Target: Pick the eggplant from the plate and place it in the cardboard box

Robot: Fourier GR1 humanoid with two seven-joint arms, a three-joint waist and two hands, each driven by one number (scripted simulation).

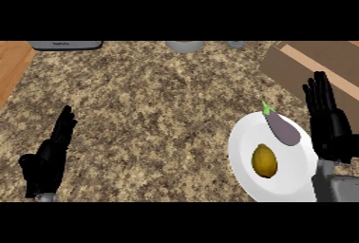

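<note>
The eggplant (284, 129) was sitting on the white plate (242, 142), in the plate's upper right part. It lay on a slant with its green stem (266, 109) right at the top rim, pointing toward the far side of the surface. It had pale purple-grey skin and nothing was touching it. A lemon (264, 161) shared the same plate, just below the eggplant and a bit to the left, close but with a sliver of white between the two.

The right robot hand (329, 126) was just beside the plate's right edge, level with the eggplant and very near it but not on it. Its fingers were straight and pointing away from the robot, so it was open and holding nothing. The fingertips overlapped the near edge of the cardboard box (316, 61) in the view, but whether they actually touched it couldn't be told. The box sat in the far right corner, brown and angled, partly cut off by the view's edge, just beyond the plate.

On the other side, the left robot hand (48, 154) was well apart from everything, down near the lower left. Its fingers were up and relaxed, also open with nothing in it, just resting.

All of it was on a speckled brown stone surface (154, 104). A strip of wood (14, 61) showed at the far left. A dark grey slab (67, 45) and a grey round thing (186, 46) sat at the far edge, too cut off to identify.
</note>
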